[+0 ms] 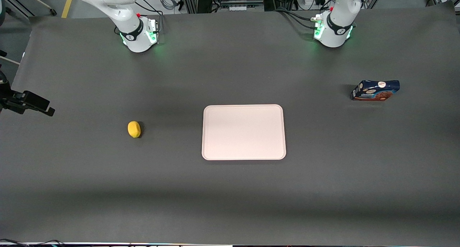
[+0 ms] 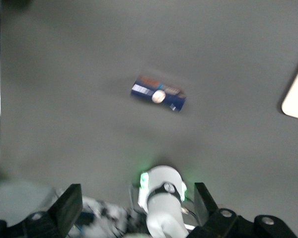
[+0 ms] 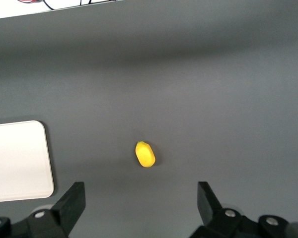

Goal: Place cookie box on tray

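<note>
Black fingers [image 2: 69, 206] frame the left wrist view, and the gripper [image 2: 137, 208] is spread wide, its 2 fingers well apart with nothing between them. It hangs high above the grey table [image 2: 64, 99], looking straight down past the arm's own white base [image 2: 162, 191] with its green glow.

Out from the gripper, well below it and clear of both fingers, lies the cookie box [image 2: 158, 94]. It's a slim dark navy carton, a small white round logo on the face turned up, a paler striped patch at 1 end. The front view shows more: the cookie box [image 1: 376, 90] stands on a long edge, brown cookie pictures on the face toward the camera, a red-brown strip along the bottom, white round logo on top. It sits on bare table toward the working arm's end, nearer the camera than that arm's base [image 1: 334, 33].

Farther from the gripper than the box, the tray [image 2: 297, 96] shows only a pale rounded corner. In the front view the tray [image 1: 243, 132] is large, flat, pinkish-white, low-rimmed, well apart from the box.

Toward the parked arm's end, a small yellow lemon-like object [image 1: 134, 129] lies near the tray.
</note>
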You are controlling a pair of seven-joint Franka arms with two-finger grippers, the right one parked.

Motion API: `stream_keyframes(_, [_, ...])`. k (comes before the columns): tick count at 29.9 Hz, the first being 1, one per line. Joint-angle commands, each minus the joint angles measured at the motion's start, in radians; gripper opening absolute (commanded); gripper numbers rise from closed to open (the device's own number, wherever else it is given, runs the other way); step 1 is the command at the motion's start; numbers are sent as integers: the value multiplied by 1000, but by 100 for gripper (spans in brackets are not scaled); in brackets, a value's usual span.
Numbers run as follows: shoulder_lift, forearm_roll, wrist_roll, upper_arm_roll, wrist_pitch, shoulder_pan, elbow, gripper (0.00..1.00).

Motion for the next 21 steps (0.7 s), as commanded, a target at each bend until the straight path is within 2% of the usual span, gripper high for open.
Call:
stream_keyframes(1, [-108,21,-268,19,86,-42,-156,100])
stream_keyframes(10, [-292,21,-538,-31,451,-45,-598,100])
stream_keyframes(21, [-297,38,-617,-59,928,-40,-985,100])
